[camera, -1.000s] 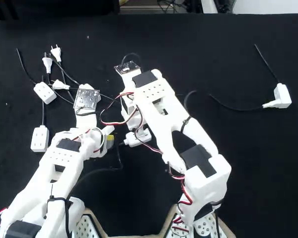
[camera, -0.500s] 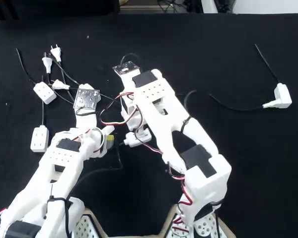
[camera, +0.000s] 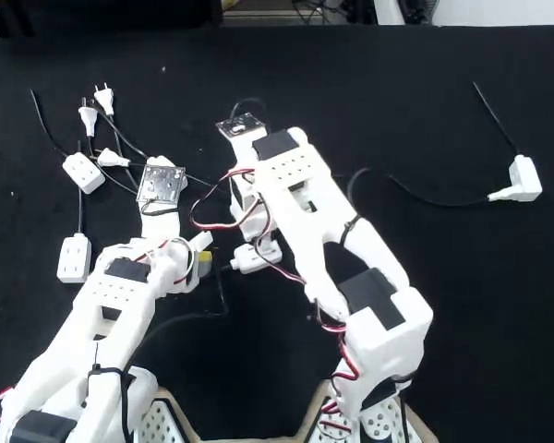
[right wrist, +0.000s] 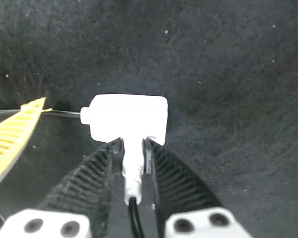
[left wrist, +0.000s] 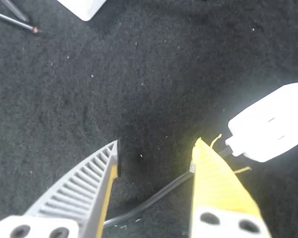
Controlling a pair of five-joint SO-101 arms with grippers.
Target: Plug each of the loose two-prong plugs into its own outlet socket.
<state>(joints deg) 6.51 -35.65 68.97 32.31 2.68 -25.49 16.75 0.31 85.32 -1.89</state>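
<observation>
Plug with a white stem is clamped in the closed right gripper, its head against a white socket lying on the black mat (whether it is fully seated cannot be told). The left gripper stands open just beside that socket, with a black cable running between its fingers. Loose plugs and two spare sockets lie at the mat's far left. A socket with a plug already in it lies well apart at the right.
</observation>
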